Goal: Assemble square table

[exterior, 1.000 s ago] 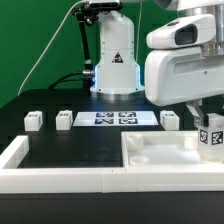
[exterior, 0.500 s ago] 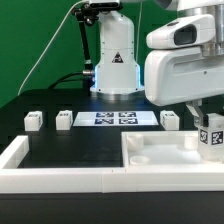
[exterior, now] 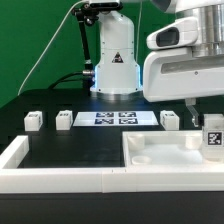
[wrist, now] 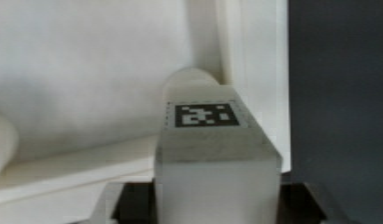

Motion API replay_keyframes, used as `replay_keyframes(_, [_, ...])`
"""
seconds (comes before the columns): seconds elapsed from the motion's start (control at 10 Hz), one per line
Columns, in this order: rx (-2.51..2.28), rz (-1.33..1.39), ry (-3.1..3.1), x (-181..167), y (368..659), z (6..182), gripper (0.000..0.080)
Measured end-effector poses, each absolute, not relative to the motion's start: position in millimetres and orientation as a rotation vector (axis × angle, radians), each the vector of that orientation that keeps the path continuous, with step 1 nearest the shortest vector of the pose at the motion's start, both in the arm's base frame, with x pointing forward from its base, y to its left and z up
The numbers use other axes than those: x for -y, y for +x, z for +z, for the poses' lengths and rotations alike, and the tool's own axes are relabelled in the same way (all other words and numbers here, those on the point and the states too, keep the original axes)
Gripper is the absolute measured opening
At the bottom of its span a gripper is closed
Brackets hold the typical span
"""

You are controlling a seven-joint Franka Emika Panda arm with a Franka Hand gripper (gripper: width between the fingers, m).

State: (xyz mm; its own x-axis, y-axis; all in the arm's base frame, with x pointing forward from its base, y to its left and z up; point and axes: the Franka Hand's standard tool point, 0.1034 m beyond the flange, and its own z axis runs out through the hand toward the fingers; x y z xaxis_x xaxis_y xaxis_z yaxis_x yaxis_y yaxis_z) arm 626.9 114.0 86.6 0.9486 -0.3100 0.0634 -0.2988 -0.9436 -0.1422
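Since the earlier frame my wrist has kept its height and place. My jaws are clenched on that leg. In the wrist view it stands upright between the two dark fingers, with its tag facing the camera [wrist: 209,150].

In the exterior view the leg hangs at about three o'clock, over the near right corner of the square top [exterior: 160,158]. The top lies on the black tabletop [exterior: 70,145] at about four o'clock. I cannot tell whether the foot of the leg touches the top or hangs just above it.

Three loose legs wait in a row: two at nine o'clock [exterior: 33,120] [exterior: 65,118] and one just past the marker board [exterior: 120,118] toward three o'clock [exterior: 170,119]. The marker board lies near the centre.

I judge the risk to be in the seating. I cannot see the hole for the leg in either view, so I could come down beside it. The top does not look clamped, and a push off-centre could slide it along the tabletop. If the leg sits even a little tilted in my grip, it may jam or start crooked when I turn it. If my hold is too light, it could slip as I press.
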Motion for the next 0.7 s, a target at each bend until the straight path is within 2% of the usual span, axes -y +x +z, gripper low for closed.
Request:
replay_keyframes(0.4, [-1.069, -0.122, -2.827, -114.2, 627.0, 85.9, 0.0291])
replay_keyframes(0.7, [-1.305, -0.092, -2.720, -112.4, 626.6, 85.8, 0.0291])
